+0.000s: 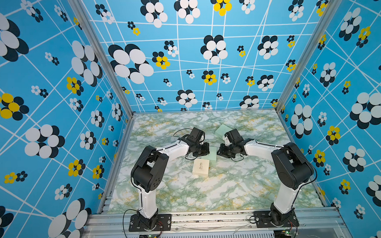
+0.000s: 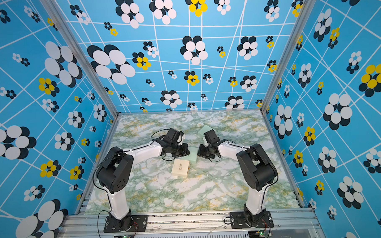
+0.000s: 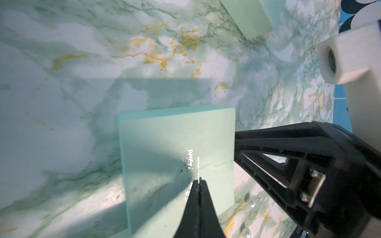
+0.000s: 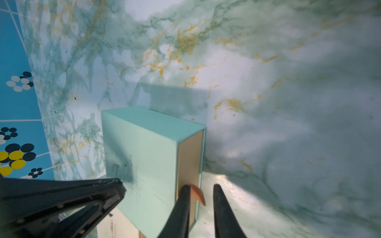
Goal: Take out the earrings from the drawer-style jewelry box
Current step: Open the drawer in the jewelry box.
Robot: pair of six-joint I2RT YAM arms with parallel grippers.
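white left arm [image 1: 148, 201] and right arm [image 1: 285, 197], bulky black joints [image 1: 150, 171], thin black cables [image 1: 123, 224], screwed base plates [image 1: 164, 221], tapered black fingers [image 3: 191, 210]

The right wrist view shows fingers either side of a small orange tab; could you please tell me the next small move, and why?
Probably close the right gripper on the orange tab, ready to pull. Its fingers stand apart astride the tab on the tan drawer front, the drawer looks shut, and the shut left gripper rests on the mint box top, seemingly bracing it.
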